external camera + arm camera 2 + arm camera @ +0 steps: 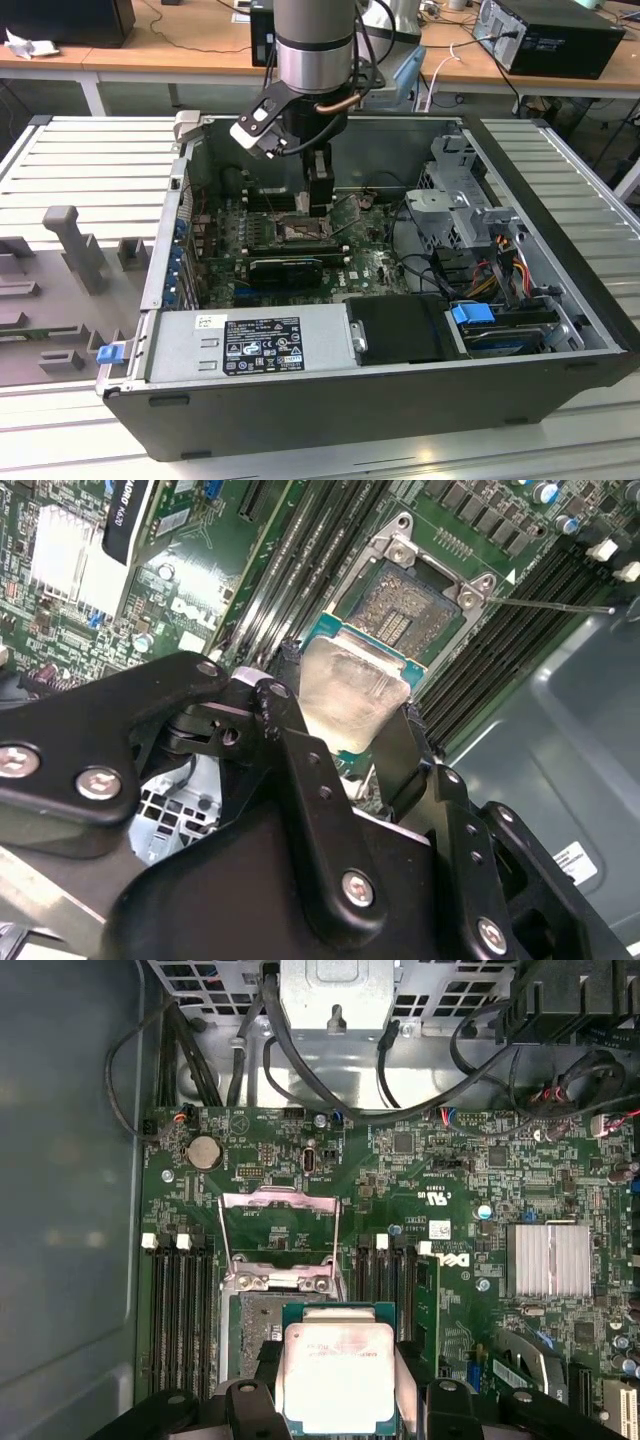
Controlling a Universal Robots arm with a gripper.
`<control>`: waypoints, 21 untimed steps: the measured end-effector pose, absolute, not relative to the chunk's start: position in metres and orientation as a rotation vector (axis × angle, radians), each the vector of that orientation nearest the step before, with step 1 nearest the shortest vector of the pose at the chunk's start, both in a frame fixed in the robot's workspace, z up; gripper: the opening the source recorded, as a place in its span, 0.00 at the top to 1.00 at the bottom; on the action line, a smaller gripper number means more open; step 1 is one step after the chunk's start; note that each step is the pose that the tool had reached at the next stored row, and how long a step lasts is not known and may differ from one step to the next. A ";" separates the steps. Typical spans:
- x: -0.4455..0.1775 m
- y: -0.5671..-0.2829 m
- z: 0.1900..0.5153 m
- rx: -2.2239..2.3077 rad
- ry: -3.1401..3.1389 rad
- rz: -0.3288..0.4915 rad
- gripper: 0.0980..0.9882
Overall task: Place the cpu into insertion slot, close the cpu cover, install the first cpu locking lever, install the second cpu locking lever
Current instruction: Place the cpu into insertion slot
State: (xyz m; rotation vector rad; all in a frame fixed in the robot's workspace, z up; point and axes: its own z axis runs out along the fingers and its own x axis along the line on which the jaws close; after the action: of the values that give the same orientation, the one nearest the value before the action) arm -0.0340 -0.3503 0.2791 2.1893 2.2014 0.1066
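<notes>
Now, exterior view: gripper [318,192] low inside open computer case [350,410], over motherboard [365,262].
Second wrist view: fingers [290,695] clamp cpu [352,695] by opposite edges, partly over insertion slot [405,605], apparently unseated.
First wrist view: cpu cover [278,1198] raised open.
Risk: tilted or offset descent could bend socket pins.

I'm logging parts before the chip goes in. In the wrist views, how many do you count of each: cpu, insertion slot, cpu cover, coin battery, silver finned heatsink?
cpu: 1
insertion slot: 1
cpu cover: 1
coin battery: 1
silver finned heatsink: 1
Total: 5
</notes>
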 end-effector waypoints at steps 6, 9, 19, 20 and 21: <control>-0.036 -0.350 0.276 2.189 2.201 0.107 0.52; -0.036 -0.350 0.275 2.189 2.202 0.107 0.52; -0.036 -0.344 0.254 2.196 2.198 0.103 0.52; -0.036 -0.344 0.253 2.196 2.198 0.102 0.52; -0.036 -0.344 0.252 2.197 2.199 0.102 0.52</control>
State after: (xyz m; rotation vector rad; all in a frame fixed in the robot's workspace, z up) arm -0.0361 -0.3442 0.2516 2.1968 2.1986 0.1016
